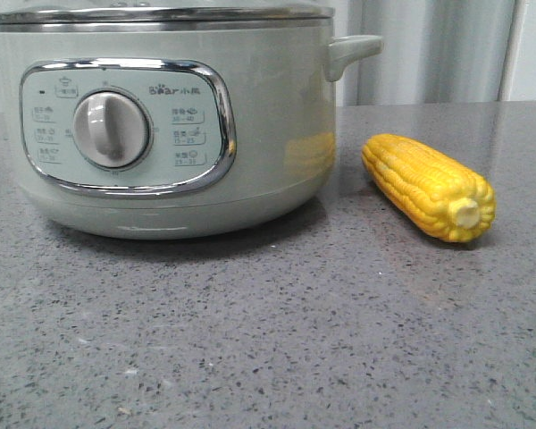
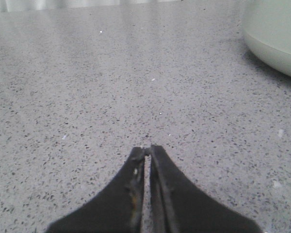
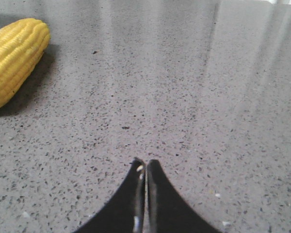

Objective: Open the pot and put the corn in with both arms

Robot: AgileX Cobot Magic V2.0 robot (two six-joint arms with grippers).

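The pale-green pot (image 1: 170, 125) stands at the left of the front view, its lid on and its dial facing me. Its side also shows at the edge of the left wrist view (image 2: 276, 39). The yellow corn (image 1: 427, 186) lies on the counter to the right of the pot, stub end toward me; it also shows in the right wrist view (image 3: 12, 60). My left gripper (image 2: 147, 148) is shut and empty, low over bare counter, apart from the pot. My right gripper (image 3: 145, 161) is shut and empty, apart from the corn. Neither gripper shows in the front view.
The grey speckled counter (image 1: 268, 340) carries the pot and corn. A pale curtain or wall (image 1: 429, 49) stands behind its far edge. The pot's side handle (image 1: 353, 49) sticks out above the corn.
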